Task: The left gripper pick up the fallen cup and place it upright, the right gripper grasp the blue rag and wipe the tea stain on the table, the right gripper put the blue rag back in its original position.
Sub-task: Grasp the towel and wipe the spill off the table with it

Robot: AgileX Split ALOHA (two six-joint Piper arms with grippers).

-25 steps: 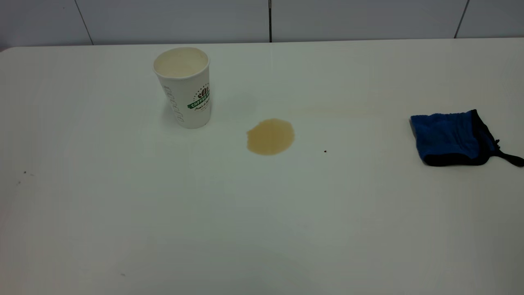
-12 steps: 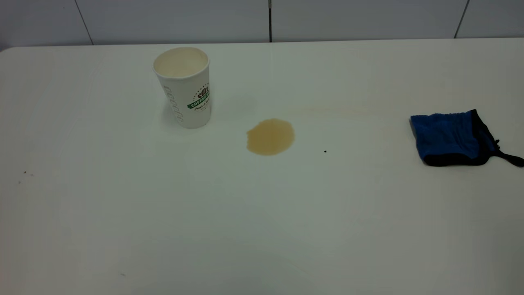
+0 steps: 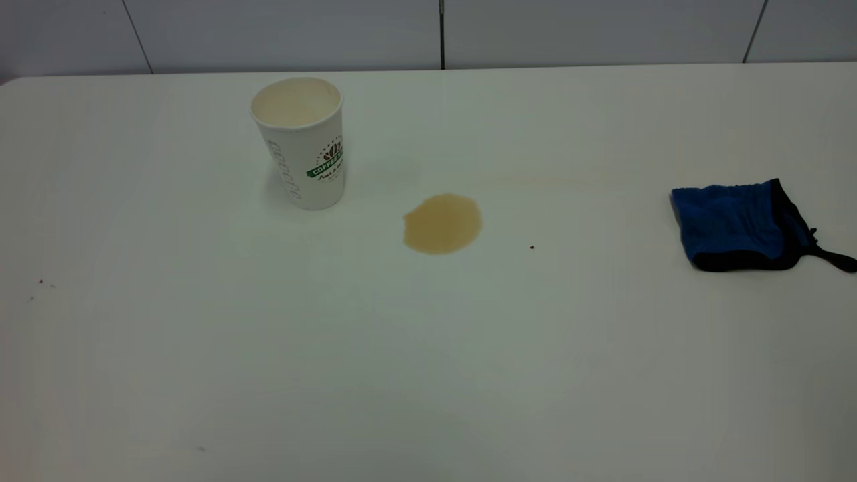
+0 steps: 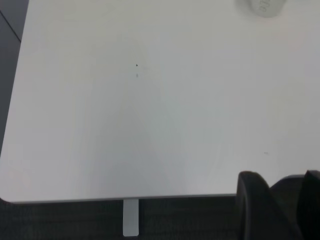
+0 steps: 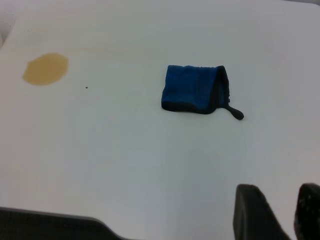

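Evidently nothing had shifted over the last second: the one tall white dimpled paper cup (image 3: 301,140) already stood upright at the far left of the white surface (image 3: 428,375), the single light-brown tea stain (image 3: 442,223) lay unwiped near the middle, and the one royal-blue rag (image 3: 733,224) sat untouched at the right. So wiping remained. Both the left gripper (image 4: 277,207) and the right gripper (image 5: 277,212) hung back near the surface's edge, fingers spread, holding nothing.
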